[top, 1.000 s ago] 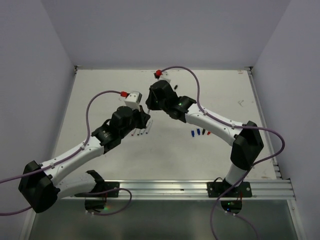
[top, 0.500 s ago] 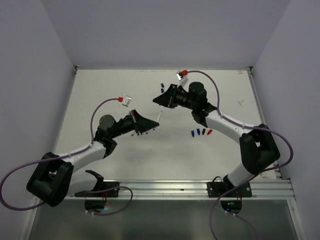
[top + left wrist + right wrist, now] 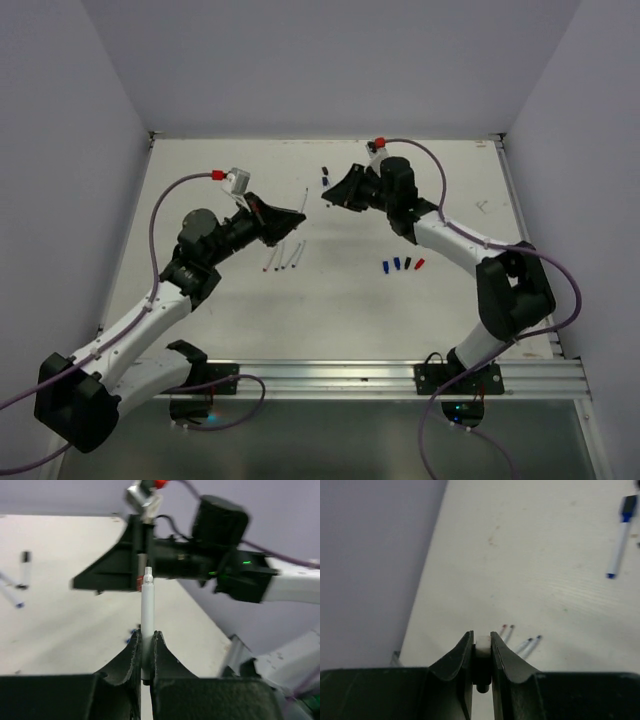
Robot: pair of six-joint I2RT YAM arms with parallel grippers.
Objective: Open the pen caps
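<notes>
The left fingers (image 3: 275,220) (gripping the pen barrel (image 3: 147,605)) and right fingers (image 3: 350,190), close a second ago, have swung apart.

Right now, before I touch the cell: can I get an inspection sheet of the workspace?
surface: white table, a few faint marks.
job's things: four loose caps in a row by the right arm (two blue, one black, one red); uncapped barrels lying near centre; three capped pens towards the back.
clutter: nothing seen.
end effectors: left end effector shut on a white pen barrel, tip bare; right end effector shut on a small stubby piece, apparently a cap; the two are apart.
cables: purple cables arch over both arms, none touching the pens.
surroundings: plain walls on three sides; aluminium rail at the near edge.
</notes>
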